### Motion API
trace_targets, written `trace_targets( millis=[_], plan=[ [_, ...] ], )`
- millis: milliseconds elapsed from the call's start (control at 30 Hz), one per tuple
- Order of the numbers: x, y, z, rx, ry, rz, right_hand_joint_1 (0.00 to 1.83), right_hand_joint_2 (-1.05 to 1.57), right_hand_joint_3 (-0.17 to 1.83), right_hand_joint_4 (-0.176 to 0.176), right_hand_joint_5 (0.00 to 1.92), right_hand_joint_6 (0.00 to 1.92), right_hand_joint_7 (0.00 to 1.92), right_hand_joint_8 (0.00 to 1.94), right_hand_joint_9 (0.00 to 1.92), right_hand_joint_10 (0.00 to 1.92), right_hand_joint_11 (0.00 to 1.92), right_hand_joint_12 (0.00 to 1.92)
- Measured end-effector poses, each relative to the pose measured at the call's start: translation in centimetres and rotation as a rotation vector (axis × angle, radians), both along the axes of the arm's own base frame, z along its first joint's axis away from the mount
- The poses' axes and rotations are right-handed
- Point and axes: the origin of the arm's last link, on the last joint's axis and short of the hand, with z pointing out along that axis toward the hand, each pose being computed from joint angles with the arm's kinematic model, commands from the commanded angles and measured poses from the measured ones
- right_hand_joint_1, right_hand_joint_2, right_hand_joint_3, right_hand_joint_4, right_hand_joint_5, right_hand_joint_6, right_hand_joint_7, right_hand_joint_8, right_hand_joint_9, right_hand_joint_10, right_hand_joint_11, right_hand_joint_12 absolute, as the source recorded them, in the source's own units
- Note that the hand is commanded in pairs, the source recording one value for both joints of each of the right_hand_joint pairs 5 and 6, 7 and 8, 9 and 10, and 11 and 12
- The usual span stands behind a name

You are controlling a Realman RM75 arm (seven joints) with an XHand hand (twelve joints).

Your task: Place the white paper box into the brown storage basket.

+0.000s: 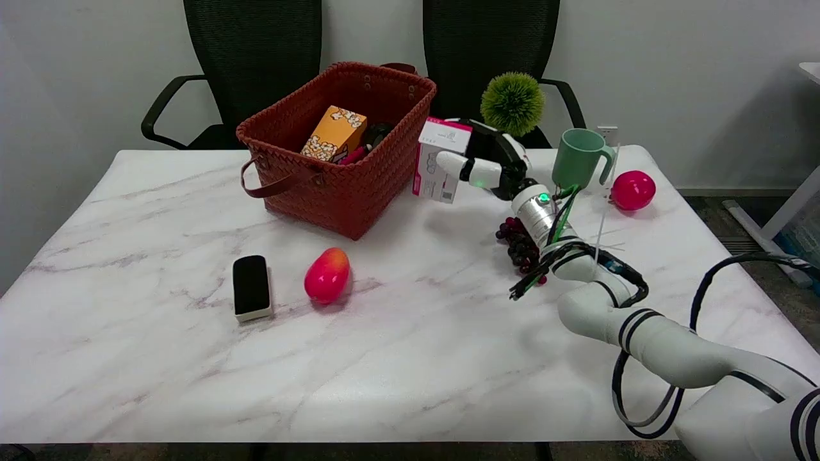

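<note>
Right hand (488,168) gripping white paper box (441,160)

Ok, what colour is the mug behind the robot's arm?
Green: the mug shows best in the head view, upright behind the right arm.

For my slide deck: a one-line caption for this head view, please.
The right hand holds the white paper box just right of the brown storage basket, not yet inside.
</note>
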Motion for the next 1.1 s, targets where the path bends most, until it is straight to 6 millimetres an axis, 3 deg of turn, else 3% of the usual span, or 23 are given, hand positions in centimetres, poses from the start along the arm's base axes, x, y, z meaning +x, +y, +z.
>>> trace_targets(
  millis=[300,667,867,1100],
  plan=[
    [3.6,-0.6,0.4,0.01,0.004,0.08,1.33,0.85,0.67,0.0,0.74,0.74,1.01,1.01,0.79,0.79,0.75,0.75],
    [11.3,-3.3,1.1,0.027,0.054,0.156,1.34,0.82,0.67,0.0,0.71,0.71,1.0,1.0,0.86,0.86,0.75,0.75],
    [15.7,-5.5,-0.1,0.067,0.094,0.171,1.34,0.8,0.67,0.0,0.71,0.71,1.0,1.0,0.87,0.87,0.74,0.74],
    [18.4,-8.4,-2.5,0.11,0.113,0.132,1.34,0.7,0.69,0.0,0.68,0.68,0.98,0.98,0.84,0.84,0.67,0.67]
  ],
)
